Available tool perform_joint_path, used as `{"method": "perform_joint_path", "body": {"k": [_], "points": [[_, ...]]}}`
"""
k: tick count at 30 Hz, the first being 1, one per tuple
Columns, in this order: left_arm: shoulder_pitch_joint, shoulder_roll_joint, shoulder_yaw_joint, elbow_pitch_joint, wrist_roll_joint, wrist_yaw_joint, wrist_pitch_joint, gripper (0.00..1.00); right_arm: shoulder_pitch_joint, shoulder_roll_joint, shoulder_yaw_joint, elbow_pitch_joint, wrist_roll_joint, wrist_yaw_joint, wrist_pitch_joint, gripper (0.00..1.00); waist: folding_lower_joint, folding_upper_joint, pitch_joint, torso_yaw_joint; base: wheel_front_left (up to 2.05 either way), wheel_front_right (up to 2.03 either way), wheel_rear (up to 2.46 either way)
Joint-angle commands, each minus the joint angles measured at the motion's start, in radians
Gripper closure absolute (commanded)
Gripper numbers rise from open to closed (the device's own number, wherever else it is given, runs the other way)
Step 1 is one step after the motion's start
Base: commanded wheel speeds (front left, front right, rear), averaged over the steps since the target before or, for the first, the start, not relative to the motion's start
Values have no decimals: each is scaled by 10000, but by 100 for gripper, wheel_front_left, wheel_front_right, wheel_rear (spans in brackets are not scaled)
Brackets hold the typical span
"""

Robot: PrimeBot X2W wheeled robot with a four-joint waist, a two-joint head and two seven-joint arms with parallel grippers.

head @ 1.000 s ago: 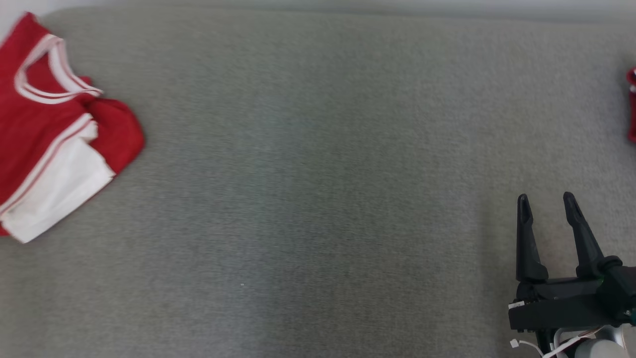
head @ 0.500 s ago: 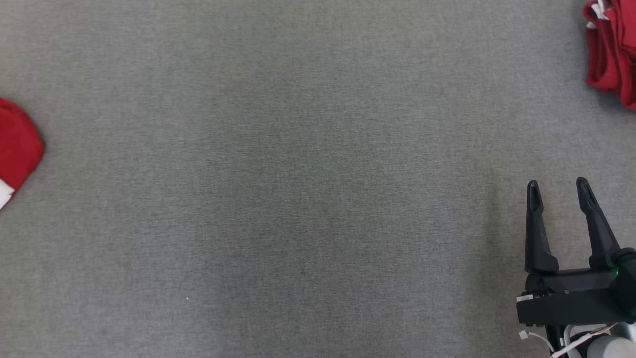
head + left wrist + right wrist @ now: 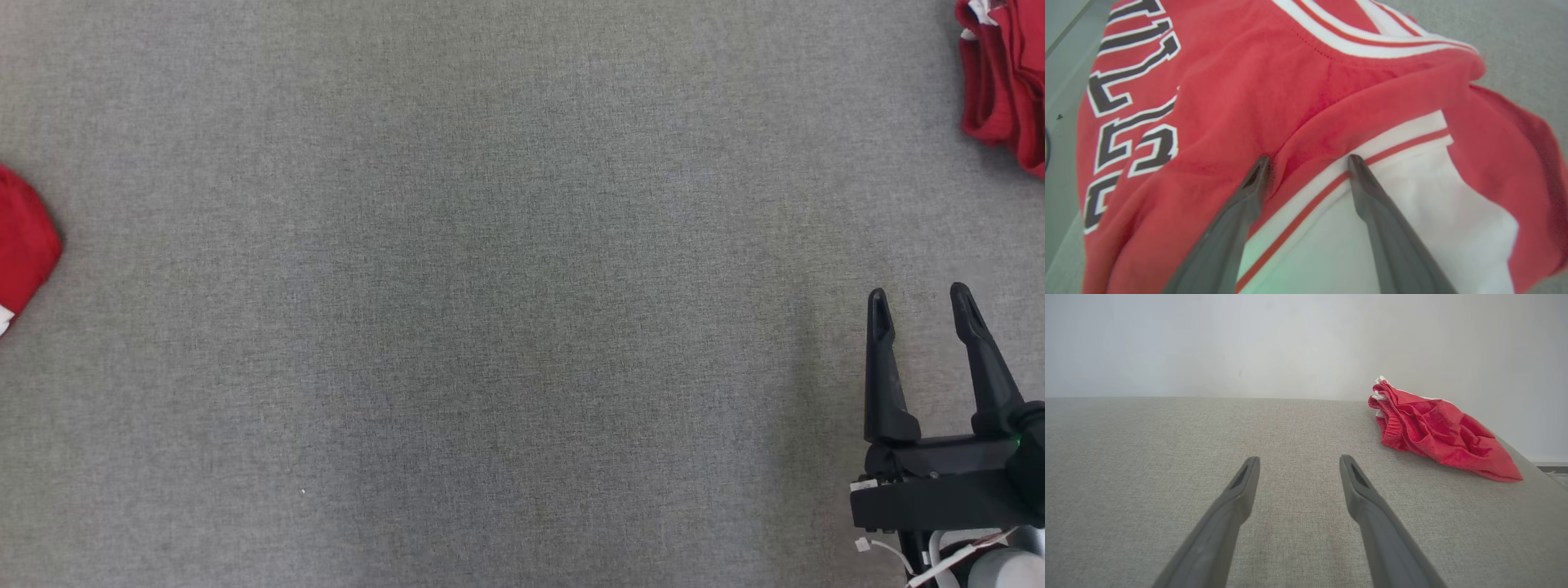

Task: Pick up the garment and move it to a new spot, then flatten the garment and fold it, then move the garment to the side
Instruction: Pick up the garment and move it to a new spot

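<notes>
Head cam top-down, mid height, over grey counter. L wrist v close, down onto red jersey. R wrist low, along counter to wall; shares red bundle w/ head.

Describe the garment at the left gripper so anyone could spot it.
Look left on the grey fabric surface, beneath the open left gripper. The red jersey there bears white bands and black outlined lettering; the crumpled red garment far right has no lettering.
</notes>
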Motion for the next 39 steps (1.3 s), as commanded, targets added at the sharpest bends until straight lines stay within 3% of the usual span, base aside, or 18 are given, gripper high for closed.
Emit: {"method": "perform_joint_path", "body": {"k": [1, 10, 18, 27, 33, 39], "points": [[18, -65, -123, 169, 72, 20, -131, 100, -78, 23, 50, -29, -56, -25, 25, 0, 0, -1, -4, -2, 0, 0, 0], [-809, 39, -334, 687, 538, 21, -2907, 100, -169, 20, 1, 251, 49, -25, -98, 0, 0, -1, -402, 263, 0, 0, 0], [-2126, 394, -925, -395, 956, 20, -4527, 100, -55, 19, 209, 945, 472, -25, -450, 0, 0, -1, -1237, 502, 0, 0, 0], [-3695, 306, -1795, -2358, 1560, 20, -4882, 100, 2, 18, 379, 1945, 1019, -25, -1073, 0, 0, -1, -2064, 164, 0, 0, 0], [-4517, -335, -2363, -4260, 1708, 39, -4258, 100, 100, 18, 558, 2485, 1396, -25, -1429, 0, 0, -1, -2501, -454, 0, 0, 0], [-4574, -1219, -2912, -5879, 1745, 374, -3495, 100, 66, 20, 795, 2973, 1699, -25, -1699, 0, 0, -1, -2852, -1302, 0, 0, 0]]}}
